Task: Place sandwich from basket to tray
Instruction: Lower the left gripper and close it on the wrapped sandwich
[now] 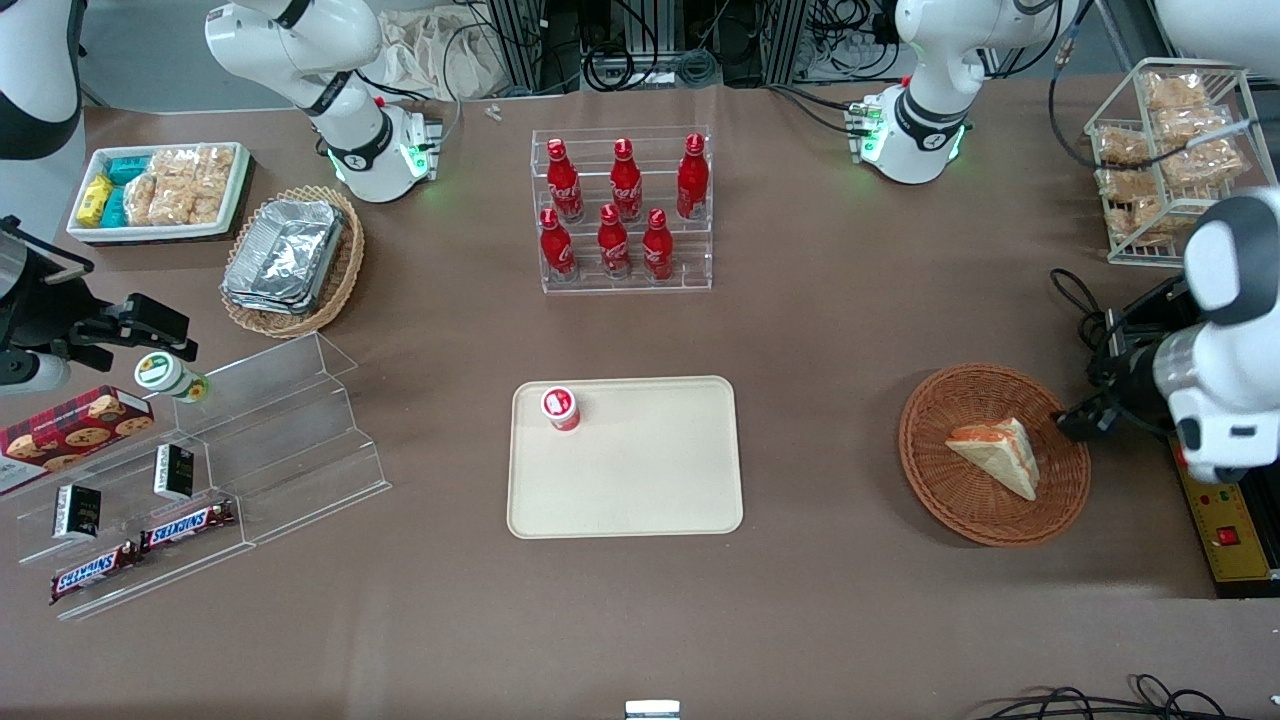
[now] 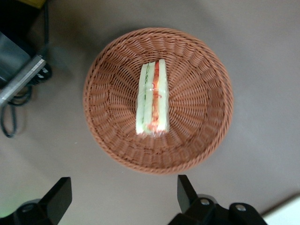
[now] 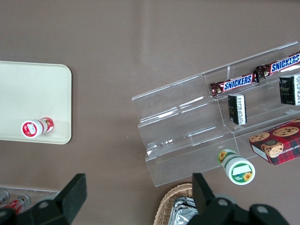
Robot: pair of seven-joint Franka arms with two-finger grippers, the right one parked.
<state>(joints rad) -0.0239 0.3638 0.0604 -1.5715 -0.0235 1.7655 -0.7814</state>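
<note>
The sandwich (image 1: 1000,455) is a pale bread wedge with orange-red and green filling. It lies in the round reddish-brown wicker basket (image 1: 940,490), toward the working arm's end of the table. In the left wrist view the sandwich (image 2: 153,99) rests near the middle of the basket (image 2: 201,117). My left gripper (image 1: 1080,422) hovers by the basket's rim, apart from the sandwich. It is open and empty (image 2: 123,194), with its fingers spread wide above bare table beside the basket. The cream-beige tray (image 1: 640,480) lies mid-table and also shows in the right wrist view (image 3: 28,89).
A small red-capped bottle (image 1: 561,408) stands on the tray's corner. A clear rack of red cola bottles (image 1: 622,210) stands farther from the camera. A wire rack of snacks (image 1: 1170,160) and a yellow control box (image 1: 1225,530) are near the working arm. Clear shelves (image 1: 200,470) lie toward the parked arm's end.
</note>
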